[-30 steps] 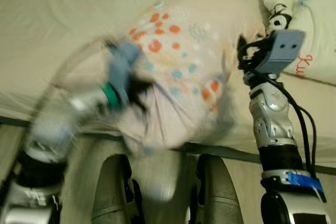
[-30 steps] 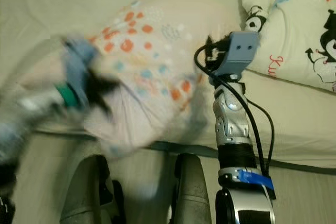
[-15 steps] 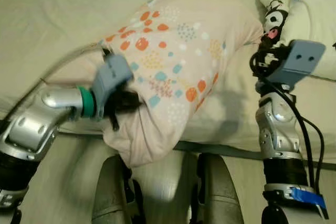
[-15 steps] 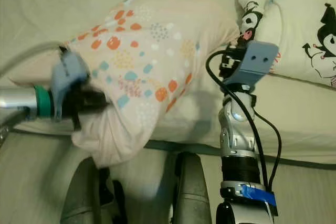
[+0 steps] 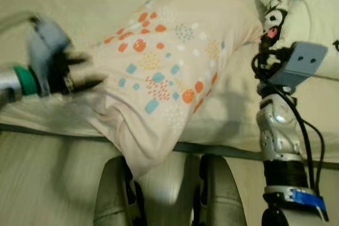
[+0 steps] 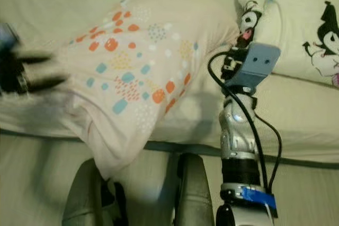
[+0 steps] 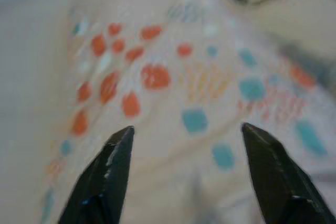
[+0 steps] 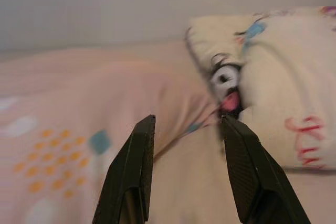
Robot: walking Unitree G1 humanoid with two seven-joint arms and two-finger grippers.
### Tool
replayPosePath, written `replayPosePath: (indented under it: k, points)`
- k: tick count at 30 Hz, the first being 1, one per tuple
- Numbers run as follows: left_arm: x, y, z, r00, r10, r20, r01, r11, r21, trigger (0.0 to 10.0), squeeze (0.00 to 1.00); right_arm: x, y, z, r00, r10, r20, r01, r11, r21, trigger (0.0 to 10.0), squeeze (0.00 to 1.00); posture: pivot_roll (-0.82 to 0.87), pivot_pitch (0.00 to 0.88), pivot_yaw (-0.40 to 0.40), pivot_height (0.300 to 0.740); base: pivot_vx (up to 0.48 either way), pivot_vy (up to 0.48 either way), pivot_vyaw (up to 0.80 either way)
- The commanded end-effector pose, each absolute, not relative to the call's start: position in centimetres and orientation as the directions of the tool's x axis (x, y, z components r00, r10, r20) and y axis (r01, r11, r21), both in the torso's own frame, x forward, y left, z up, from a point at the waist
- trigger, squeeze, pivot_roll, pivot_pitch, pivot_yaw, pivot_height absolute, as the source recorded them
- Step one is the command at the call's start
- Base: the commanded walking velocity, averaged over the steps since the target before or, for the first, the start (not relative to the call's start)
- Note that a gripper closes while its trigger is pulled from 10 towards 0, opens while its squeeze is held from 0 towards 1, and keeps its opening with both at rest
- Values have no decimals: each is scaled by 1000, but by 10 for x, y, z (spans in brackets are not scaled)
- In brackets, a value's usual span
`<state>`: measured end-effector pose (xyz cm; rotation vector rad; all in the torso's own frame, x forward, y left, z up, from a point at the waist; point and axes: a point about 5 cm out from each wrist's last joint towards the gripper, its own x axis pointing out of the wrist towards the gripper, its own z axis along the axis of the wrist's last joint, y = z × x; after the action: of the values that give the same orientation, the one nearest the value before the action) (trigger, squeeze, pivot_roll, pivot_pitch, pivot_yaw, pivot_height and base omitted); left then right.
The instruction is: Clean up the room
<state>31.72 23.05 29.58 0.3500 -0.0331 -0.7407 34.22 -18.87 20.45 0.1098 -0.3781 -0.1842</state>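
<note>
A pale pink pillow (image 5: pixel 169 72) with orange and teal dots lies on the bed, one corner drooping over the front edge. My left gripper (image 5: pixel 89 71) is blurred at the pillow's left end, open, its fingers pointing at the fabric with nothing between them. The left wrist view has those fingertips (image 7: pixel 119 142) spread wide before the dotted pillow (image 7: pixel 199 87). My right gripper (image 8: pixel 187 119) is open and empty by the pillow's right end, aimed at the gap between the two pillows. Its wrist camera (image 5: pixel 299 62) hides the fingers from above.
A white pillow (image 5: pixel 312 3) printed with black cartoon figures lies at the bed's right end, touching the dotted one. Cream sheet (image 5: pixel 63 3) covers the bed. The bed's dark front edge (image 5: pixel 47 129) runs across, with my legs (image 5: pixel 111 194) right below it.
My left gripper has drawn back to the left, off the pillow edge where it was half a second ago. The pillow has settled flatter on the bed. The right arm has barely moved.
</note>
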Motion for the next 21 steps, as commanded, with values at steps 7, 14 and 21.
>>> replayPosePath:
  k: [7,14,21]
  points:
    - [389,165,237,800,-555,-227,590,797,129,10000,0,348,-145,181,965,-81,249,-17,930,368,10000,0,-48,196,30,590,0,0,0]
    - [409,138,225,852,-470,-231,471,880,-57,10000,0,353,-127,180,972,-28,235,-70,916,396,10000,0,-71,191,27,590,0,0,0]
    - [420,168,239,960,-223,-170,197,968,-157,10000,0,345,-116,186,955,75,288,-182,913,366,10000,0,-85,206,27,590,0,0,0]
